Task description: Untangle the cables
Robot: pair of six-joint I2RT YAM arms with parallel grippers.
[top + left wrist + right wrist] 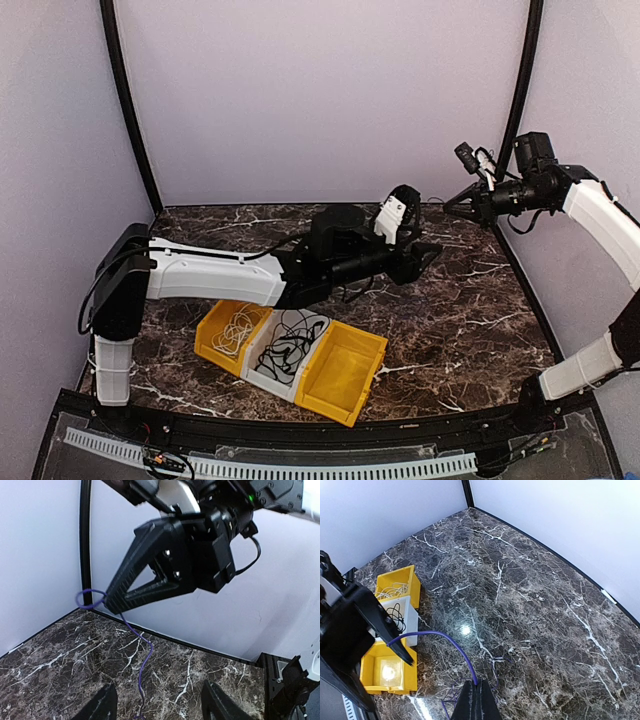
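Cables (285, 352) are looking mostly sorted on the desk (470, 320): black cables (296, 335) are lying in the middle bin (262, 373), white cables (236, 330) in the yellow bin (208, 340) left of it. Above and beyond the middle bin, the right tool (107, 602) is pinching a purple cable (142, 665), which is dangling into the wide-open left tool (155, 702); binning it appears left.

Bright, even light from overhead; no hard shadows. The marble table (535, 600) throws back one small white glare spot before my right pincer, and a second glows inside the yellow bin (390, 672). My left fingertips (100, 705) show dark and blurred at the lower edge.
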